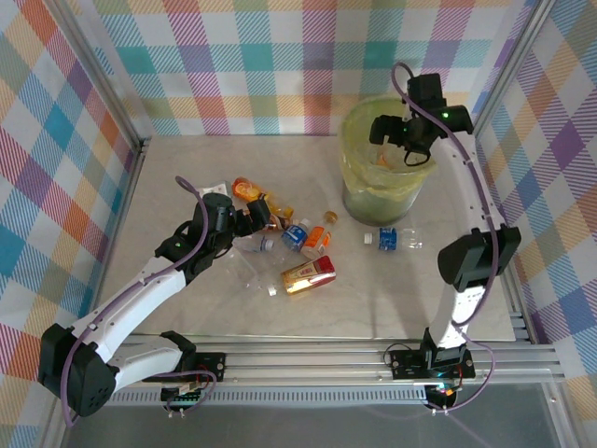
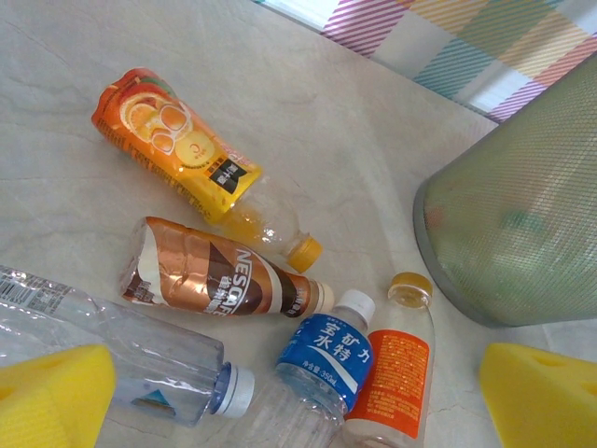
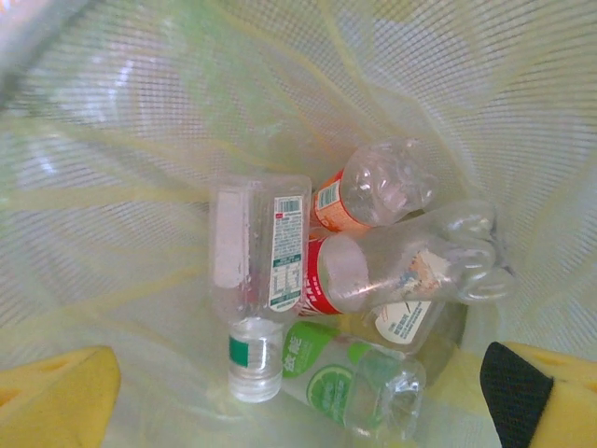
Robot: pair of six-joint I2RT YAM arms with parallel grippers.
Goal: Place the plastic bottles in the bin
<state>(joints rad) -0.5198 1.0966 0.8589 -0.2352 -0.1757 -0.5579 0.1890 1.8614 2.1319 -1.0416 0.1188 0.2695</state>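
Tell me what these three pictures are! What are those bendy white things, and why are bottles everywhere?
The bendy white things are two robot arms bolted to a table. One picture looks down from above; the other two come from little cameras on each arm's wrist. The arms are tidying plastic bottles into the bin. The right gripper hangs over the bin, open and holding nothing; its camera looks down at bottles already inside. The left gripper is open too, beside a pile on the table: an orange juice bottle, a brown Nescafe bottle and a blue-label water bottle.
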